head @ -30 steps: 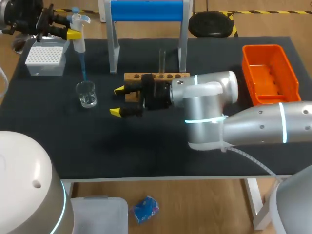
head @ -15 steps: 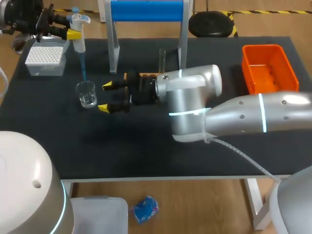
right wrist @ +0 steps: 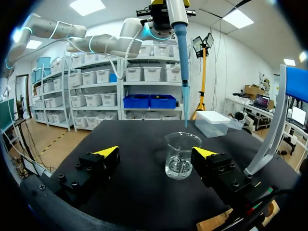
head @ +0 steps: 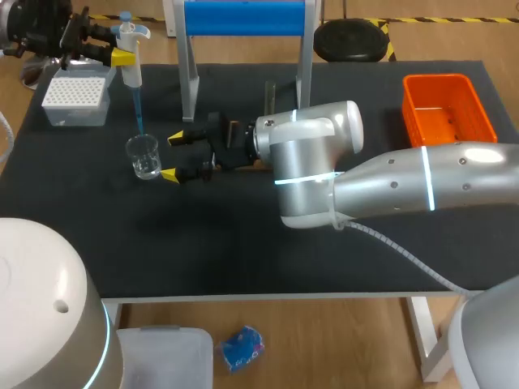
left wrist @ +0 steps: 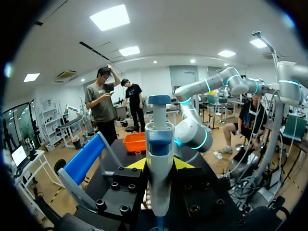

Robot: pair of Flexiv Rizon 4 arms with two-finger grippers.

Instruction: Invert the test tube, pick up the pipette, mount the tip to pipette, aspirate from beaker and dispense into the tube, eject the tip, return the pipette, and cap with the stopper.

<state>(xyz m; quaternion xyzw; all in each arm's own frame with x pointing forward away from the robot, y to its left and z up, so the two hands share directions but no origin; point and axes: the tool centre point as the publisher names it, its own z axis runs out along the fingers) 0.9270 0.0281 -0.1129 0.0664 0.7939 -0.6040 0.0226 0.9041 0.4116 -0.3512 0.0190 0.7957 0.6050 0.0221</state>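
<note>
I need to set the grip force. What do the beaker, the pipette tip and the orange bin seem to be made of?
Beaker: likely glass, clear and glossy; the dark table shows through it.
Pipette tip: probably plastic, translucent blue, thin and tapered.
Orange bin: apparently moulded plastic, uniform colour, slightly shiny walls.

The white pipette (head: 130, 58) with a blue plunger hangs upright, its blue tip (head: 139, 117) pointing down to 6 o'clock and ending just above the mouth of the clear glass beaker (head: 144, 158). The beaker stands upright, holding a little clear liquid. The test tube (head: 270, 96) stands upright well apart, at the beaker's 2 o'clock.
</note>
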